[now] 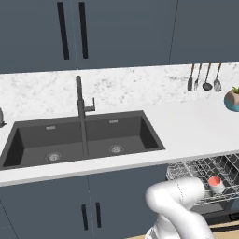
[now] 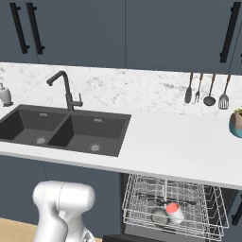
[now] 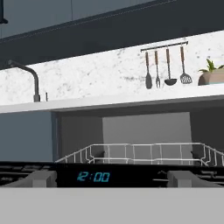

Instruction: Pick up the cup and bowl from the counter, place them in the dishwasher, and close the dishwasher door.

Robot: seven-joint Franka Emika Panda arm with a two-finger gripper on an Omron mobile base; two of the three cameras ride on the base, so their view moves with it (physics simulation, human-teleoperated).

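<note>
The fingers (image 3: 111,178) stand wide apart and empty, low before the dishwasher door (image 3: 92,176). Beyond, the cup (image 2: 173,211) lies in the rack (image 2: 142,198), perhaps beside the bowl (image 2: 159,216). The worktop (image 2: 165,146) runs above.

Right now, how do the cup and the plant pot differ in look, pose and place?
The cup is light grey with a red-pink rim; the plant pot is teal with a tan band at its top. The cup lies tipped in the dishwasher rack below the counter; the plant pot stands upright on the counter at its right end. The cup looks the smaller of the two. Both are round vessels.
</note>
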